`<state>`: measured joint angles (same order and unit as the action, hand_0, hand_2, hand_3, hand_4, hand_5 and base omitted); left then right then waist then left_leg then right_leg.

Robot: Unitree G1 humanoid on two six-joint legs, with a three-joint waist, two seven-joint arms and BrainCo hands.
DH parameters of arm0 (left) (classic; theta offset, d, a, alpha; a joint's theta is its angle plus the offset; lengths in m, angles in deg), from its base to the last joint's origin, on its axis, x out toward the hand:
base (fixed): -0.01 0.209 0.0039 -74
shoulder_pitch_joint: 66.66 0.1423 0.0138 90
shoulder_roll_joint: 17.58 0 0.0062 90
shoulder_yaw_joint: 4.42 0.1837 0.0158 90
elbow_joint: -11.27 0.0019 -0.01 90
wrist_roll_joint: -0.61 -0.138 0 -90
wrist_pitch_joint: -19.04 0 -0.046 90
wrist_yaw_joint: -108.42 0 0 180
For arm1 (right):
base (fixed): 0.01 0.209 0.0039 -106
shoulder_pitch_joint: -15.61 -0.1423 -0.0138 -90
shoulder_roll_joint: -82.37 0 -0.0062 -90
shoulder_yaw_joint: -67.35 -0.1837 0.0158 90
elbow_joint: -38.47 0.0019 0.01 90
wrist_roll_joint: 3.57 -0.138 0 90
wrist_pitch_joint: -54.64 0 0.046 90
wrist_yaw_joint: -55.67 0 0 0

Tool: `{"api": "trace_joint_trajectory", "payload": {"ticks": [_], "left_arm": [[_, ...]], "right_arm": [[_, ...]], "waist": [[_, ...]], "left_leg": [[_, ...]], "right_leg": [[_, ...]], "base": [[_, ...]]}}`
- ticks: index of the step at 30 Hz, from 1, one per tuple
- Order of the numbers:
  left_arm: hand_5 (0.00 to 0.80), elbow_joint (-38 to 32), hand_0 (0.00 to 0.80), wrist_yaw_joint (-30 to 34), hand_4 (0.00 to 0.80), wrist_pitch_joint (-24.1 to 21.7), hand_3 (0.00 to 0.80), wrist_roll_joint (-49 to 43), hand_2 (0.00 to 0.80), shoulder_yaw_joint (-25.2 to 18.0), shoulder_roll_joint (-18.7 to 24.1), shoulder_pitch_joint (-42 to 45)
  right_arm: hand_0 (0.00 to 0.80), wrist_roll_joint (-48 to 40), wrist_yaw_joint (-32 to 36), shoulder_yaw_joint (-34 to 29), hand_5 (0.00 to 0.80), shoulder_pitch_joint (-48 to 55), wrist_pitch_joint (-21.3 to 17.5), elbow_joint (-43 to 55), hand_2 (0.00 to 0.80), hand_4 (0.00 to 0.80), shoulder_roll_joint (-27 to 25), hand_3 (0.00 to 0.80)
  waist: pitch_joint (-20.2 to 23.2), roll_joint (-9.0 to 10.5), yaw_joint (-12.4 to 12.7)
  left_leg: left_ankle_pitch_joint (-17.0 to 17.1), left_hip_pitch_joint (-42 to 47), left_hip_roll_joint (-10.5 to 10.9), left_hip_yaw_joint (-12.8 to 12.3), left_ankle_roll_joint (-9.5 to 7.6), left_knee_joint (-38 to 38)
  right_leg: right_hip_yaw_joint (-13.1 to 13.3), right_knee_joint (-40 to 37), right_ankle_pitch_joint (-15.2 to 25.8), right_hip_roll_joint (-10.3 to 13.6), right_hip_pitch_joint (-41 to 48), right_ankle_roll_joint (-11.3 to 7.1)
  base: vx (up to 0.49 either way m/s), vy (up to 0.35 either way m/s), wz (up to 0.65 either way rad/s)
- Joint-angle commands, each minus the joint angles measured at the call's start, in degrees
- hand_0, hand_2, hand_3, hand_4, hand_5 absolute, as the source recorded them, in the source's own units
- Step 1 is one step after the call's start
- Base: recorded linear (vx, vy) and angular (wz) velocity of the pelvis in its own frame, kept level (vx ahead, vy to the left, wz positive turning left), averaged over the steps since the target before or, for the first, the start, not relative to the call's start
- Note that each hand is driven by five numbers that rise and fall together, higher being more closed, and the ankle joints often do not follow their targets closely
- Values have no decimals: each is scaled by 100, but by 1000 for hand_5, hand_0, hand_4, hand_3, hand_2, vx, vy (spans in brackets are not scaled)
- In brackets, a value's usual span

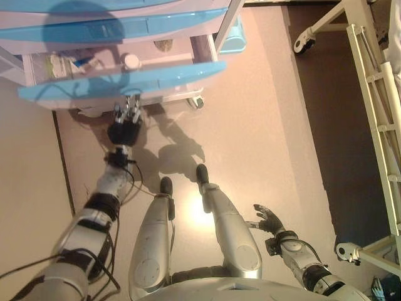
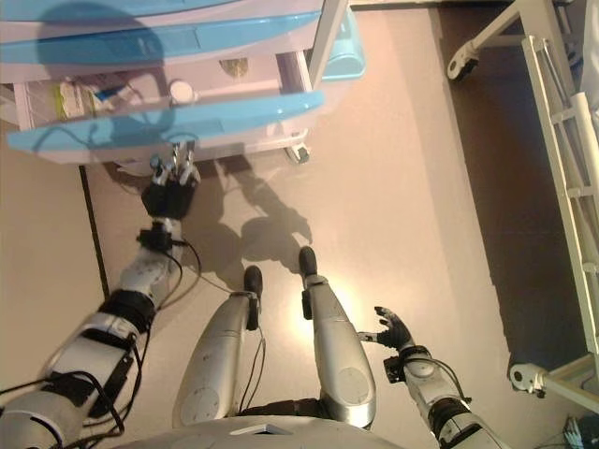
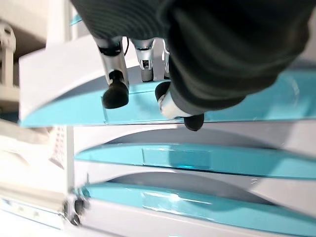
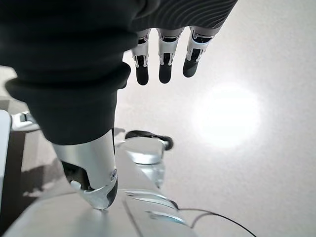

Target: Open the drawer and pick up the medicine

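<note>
A white cabinet has blue drawer fronts. Its lowest drawer (image 1: 125, 80) stands pulled out, and inside lie a white round-capped medicine bottle (image 1: 131, 61) and a pale packet (image 1: 59, 66). My left hand (image 1: 123, 125) is just below the drawer's blue front, its fingers hooked on it. In the left wrist view the fingertips (image 3: 114, 94) are at the blue front (image 3: 247, 103). It holds the drawer front. My right hand (image 1: 268, 221) hangs low at the right, open and empty, with its fingers (image 4: 165, 59) over bare floor.
Two closed blue drawers (image 1: 125, 28) are above the open one. The cabinet stands on casters (image 1: 198, 102), with a light blue bin (image 1: 235, 34) beside it. A white bed frame (image 1: 376, 94) with a wheel (image 1: 304, 44) runs down the right side over dark floor.
</note>
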<state>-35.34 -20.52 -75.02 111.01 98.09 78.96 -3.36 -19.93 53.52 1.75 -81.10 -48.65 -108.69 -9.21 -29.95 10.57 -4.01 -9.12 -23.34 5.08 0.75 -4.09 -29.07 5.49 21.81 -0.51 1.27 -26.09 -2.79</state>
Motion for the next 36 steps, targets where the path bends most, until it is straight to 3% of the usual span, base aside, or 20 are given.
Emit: {"api": "trace_joint_trajectory", "payload": {"ticks": [1,4,9,16,22,30,34,35,36], "left_arm": [[800,-1837,800,1914,800,470,800,-24,800,-525,-489,8],[800,-1112,800,2173,800,717,800,-280,800,-599,-1006,1081],[800,178,800,2182,800,1345,800,-432,800,-1010,-1141,2228],[800,1599,800,1248,800,1710,800,-1303,800,-1865,-1317,3205],[800,1945,800,915,800,1718,800,-1865,800,-2219,-1341,3578],[800,1958,800,845,800,1739,800,-2477,800,-2066,-1326,3553],[800,1919,800,438,800,1407,800,-2736,800,-1967,-1287,3513],[690,1923,690,274,690,1254,690,-2787,690,-1945,-1274,3494],[367,1933,367,125,367,1175,367,-2827,367,-1930,-1259,3469]], "right_arm": [[0,235,-58,43,0,379,-105,320,0,0,139,0],[0,456,-132,-205,0,423,15,461,0,0,122,0],[0,704,29,-644,0,517,121,629,0,0,-53,0],[0,976,310,-1154,0,658,-117,117,0,0,-94,0],[0,1071,434,-1541,0,720,-145,-401,0,0,-115,0],[0,1177,253,-1788,0,792,-302,-856,0,0,-58,0],[0,1284,-140,-1925,0,847,-409,-944,0,0,-86,0],[0,1274,-260,-1955,0,848,-440,-957,0,0,-92,0],[0,1293,-410,-1992,0,843,-483,-968,0,0,-95,0]], "waist": [[487,-451,501],[495,-585,628],[615,-718,748],[937,-848,914],[1298,-1020,1022],[1648,-1108,1011],[1844,-1095,975],[1878,-1091,967],[1904,-1088,958]], "left_leg": [[75,-131,97,455,153,255],[155,98,59,470,178,436],[331,499,-87,442,234,837],[496,1074,-194,494,382,1370],[567,1440,-144,539,501,1643],[554,1908,-63,566,516,2002],[539,2097,-44,580,496,2146],[537,2135,-40,580,491,2175],[537,2174,-40,576,487,2206]], "right_leg": [[-329,109,-382,-103,253,273],[-502,160,-491,-8,398,296],[-752,-7,-551,55,773,367],[-1105,-449,-632,106,1458,376],[-1337,-754,-669,207,1924,375],[-1417,-1067,-652,229,2350,337],[-1364,-1244,-588,210,2521,302],[-1349,-1284,-571,207,2557,292],[-1337,-1322,-551,205,2593,280]], "base": [[-89,-12,23],[-88,0,19],[-65,-36,32],[-3,-62,13],[82,17,28],[77,34,21],[80,23,7],[82,23,8],[80,31,6]]}}
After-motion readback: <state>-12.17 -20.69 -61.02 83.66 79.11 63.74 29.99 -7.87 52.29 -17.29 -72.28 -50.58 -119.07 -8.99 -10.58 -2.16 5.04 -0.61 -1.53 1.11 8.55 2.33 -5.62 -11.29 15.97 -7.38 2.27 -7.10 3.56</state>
